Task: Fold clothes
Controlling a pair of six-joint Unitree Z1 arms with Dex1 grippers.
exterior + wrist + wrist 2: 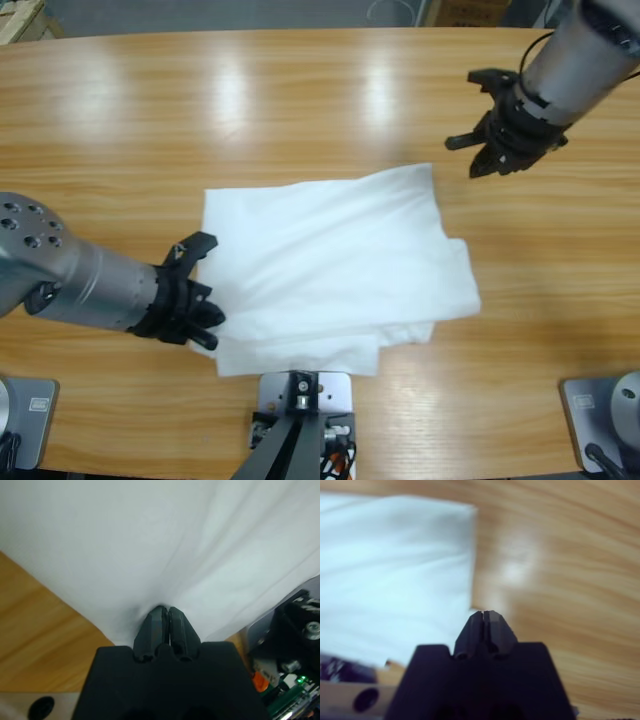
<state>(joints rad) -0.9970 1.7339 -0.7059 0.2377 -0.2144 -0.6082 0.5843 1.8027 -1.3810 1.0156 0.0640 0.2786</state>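
Clothes (330,265) lie folded on the table (120,110). Left gripper (165,611) pinches their edge; right gripper (484,614) is closed, holding nothing, above bare wood.

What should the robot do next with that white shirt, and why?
Probably lift and carry the pinched edge across. The left gripper is shut on the T-shirt at its edge, while the right gripper hangs shut and empty above bare table.

Bare wooden table (300,100) lies open around the white T-shirt (340,265), its only obstacle.
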